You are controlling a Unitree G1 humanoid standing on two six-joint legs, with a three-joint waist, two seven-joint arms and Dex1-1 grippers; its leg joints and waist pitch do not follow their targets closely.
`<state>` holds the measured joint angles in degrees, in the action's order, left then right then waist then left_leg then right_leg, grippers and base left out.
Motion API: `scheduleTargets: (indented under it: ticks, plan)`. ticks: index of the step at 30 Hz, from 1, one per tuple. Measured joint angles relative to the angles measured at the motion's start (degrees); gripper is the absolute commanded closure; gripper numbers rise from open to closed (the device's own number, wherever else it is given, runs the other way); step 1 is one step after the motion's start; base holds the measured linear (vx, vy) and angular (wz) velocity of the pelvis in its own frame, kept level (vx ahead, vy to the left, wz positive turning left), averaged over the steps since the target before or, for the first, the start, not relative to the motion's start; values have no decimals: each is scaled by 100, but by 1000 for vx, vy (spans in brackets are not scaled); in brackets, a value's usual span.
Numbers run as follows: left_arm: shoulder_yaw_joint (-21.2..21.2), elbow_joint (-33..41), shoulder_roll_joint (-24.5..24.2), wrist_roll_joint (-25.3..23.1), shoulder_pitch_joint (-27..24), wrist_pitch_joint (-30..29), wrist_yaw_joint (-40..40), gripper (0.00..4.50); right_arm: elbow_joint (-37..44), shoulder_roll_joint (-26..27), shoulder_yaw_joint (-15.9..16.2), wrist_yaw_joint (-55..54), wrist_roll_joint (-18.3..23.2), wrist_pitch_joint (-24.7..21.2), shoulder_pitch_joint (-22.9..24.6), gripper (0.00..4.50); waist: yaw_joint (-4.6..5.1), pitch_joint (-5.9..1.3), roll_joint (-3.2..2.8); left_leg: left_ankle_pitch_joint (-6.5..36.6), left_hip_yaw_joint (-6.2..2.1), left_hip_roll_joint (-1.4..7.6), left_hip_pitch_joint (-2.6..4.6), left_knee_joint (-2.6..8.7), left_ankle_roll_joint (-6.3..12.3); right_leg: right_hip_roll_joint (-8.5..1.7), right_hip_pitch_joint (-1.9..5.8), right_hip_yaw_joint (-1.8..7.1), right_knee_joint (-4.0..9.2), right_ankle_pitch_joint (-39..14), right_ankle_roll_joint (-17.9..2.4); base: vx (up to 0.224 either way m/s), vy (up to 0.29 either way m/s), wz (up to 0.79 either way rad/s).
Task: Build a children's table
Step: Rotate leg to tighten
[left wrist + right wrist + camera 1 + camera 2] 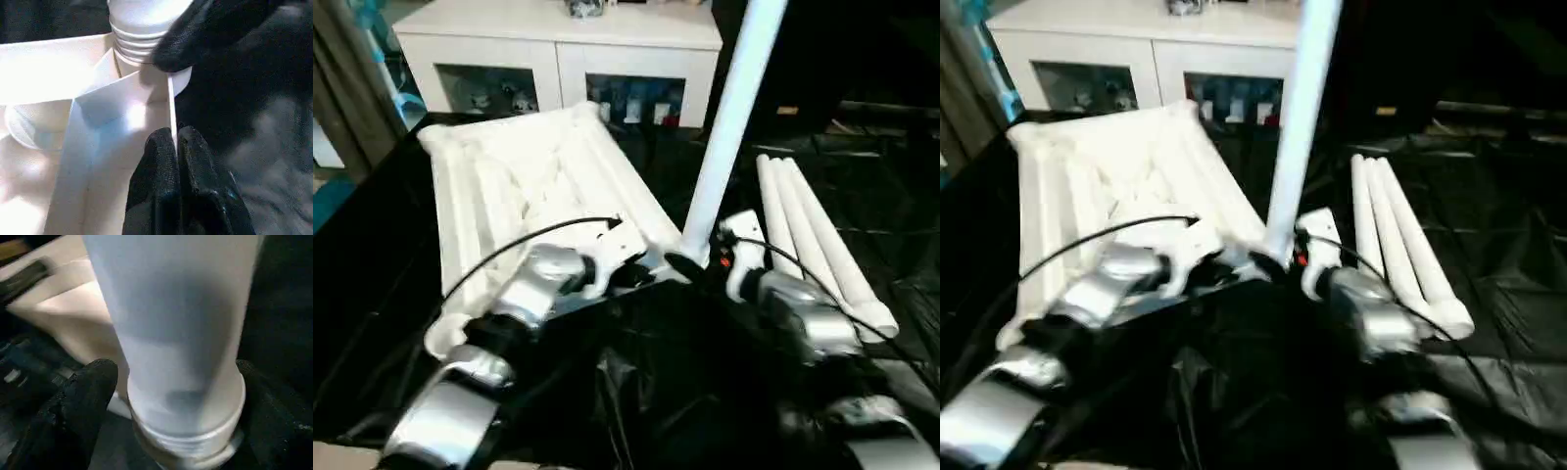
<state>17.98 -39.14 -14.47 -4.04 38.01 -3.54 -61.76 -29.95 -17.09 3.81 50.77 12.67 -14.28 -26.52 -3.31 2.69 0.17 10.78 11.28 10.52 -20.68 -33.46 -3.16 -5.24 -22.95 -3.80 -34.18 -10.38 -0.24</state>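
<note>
Both forearms are silver, rounded shells with darker black joints between the segments. The left forearm [540, 284] ends in a white wrist housing, with a thin black cable looping over it. The right forearm [803, 318] carries a white housing with a small red mark and a black cable. The fingers [168, 181] are matte black and rubbery.

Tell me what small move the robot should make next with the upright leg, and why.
Probably keep twisting the leg down into the corner socket. The right gripper holds it upright there, thread rings still show above the socket, and the left gripper pinches the tabletop's wall.
</note>
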Motion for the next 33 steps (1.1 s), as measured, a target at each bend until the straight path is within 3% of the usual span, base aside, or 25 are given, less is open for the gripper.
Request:
scheduleTargets:
  ticks: [5, 10, 11, 20, 26, 33]
  plan:
    - [73, 224, -277, 212, -112, 79, -869, 450, 414, -575, 201, 1037, 152, -173, 258, 55, -115, 1, 0, 12, 16, 1, -37, -23, 39, -3, -22, 4, 3, -13, -17, 0, 0, 0]
    - [100, 225, -334, 212, -128, 103, -1042, 450, 500, -683, 233, 1373, 256, -269, 273, 55, -171, 2, 2, 9, 21, 11, -33, -42, 32, -4, -21, 5, -17, -13, -18, 0, 0, 0]
    - [104, 225, -337, 212, -132, 103, -1057, 450, 500, -683, 232, 1380, 256, -277, 273, 82, -172, 2, 2, 15, 22, 13, -32, -43, 18, -4, -21, 5, -20, -13, -18, 0, 0, 0]
    - [111, 243, -276, 205, -139, 102, -1045, 450, 595, -607, 235, 1422, 338, -397, 330, 152, -186, 2, 2, 12, 22, 17, -33, -43, 7, -4, -21, 2, -27, -13, -18, 0, 0, 0]
    - [72, 36, -48, 43, -62, 60, -430, 450, 519, -316, 59, 594, 213, -216, 427, 179, -168, 0, 0, 21, 23, 13, -2, -48, -8, -6, 13, 10, -25, -12, -18, 0, 0, 0]
    - [-156, -580, 650, -138, 300, -472, 1198, 450, -315, 624, -487, -1822, 19, -10, -107, 180, -20, 5, 3, 13, 20, 6, 23, -38, -20, -7, 34, 9, 16, -32, 15, -37, 2, -3]
